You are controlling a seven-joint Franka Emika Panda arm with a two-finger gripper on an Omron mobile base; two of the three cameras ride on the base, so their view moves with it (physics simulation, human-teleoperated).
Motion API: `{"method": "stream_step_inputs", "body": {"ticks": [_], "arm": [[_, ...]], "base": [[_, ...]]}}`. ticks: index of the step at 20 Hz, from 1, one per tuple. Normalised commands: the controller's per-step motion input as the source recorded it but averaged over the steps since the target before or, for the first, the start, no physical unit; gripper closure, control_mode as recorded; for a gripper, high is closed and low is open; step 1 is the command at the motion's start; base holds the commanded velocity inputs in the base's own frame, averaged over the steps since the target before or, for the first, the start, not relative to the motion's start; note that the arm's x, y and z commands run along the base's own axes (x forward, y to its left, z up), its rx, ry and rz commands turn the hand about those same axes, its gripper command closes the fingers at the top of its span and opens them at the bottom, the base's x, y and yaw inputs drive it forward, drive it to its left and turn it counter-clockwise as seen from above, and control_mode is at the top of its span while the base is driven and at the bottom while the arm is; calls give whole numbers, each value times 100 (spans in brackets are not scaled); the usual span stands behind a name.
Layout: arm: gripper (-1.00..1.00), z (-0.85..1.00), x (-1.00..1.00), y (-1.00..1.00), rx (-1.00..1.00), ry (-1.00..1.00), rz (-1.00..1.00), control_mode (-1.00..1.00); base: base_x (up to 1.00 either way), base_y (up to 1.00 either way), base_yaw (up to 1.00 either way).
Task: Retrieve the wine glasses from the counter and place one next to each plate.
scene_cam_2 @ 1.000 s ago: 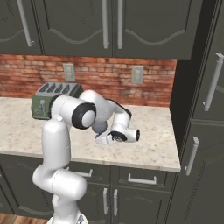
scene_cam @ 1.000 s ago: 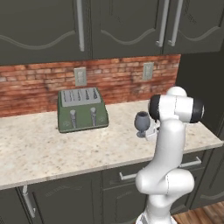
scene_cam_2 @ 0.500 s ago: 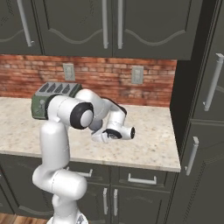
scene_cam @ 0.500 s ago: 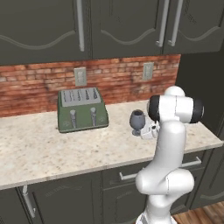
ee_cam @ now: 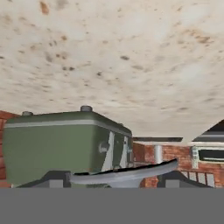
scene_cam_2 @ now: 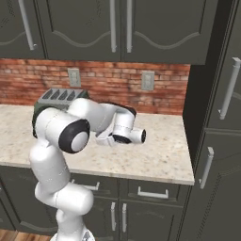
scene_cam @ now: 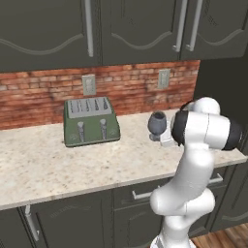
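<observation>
A dark grey-blue wine glass (scene_cam: 156, 122) stands upright just above the right part of the beige speckled counter (scene_cam: 58, 164). My gripper (scene_cam: 163, 135) reaches in from the right and is shut on its lower part. In the hand view, which is rolled upside down, a curved grey edge of the wine glass (ee_cam: 127, 174) spans the gap between the two dark fingertips (ee_cam: 52, 180) of my gripper (ee_cam: 113, 181). In the right base view the hand (scene_cam_2: 124, 134) hangs over the counter (scene_cam_2: 160, 155), with the glass hidden behind it. The plates are out of view.
A green toaster (scene_cam: 90, 121) stands on the counter left of the glass, against the brick backsplash (scene_cam: 43, 94). Dark wall cabinets (scene_cam: 97, 29) hang above. A tall dark cabinet (scene_cam_2: 221, 117) closes the counter's right end.
The jaws have closed on the wine glass, and it has risen a little off the counter. The hand has drawn slightly to the left in the right base view.
</observation>
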Motion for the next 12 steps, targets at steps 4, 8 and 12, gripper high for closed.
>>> {"method": "stream_step_inputs", "body": {"ticks": [4,8,12], "arm": [[100,99,-56,0,0,12,0,-100],[100,99,-65,0,0,13,0,-100],[100,71,-77,0,0,6,0,-100]], "base": [[0,0,0],[0,0,0],[0,0,0]]}}
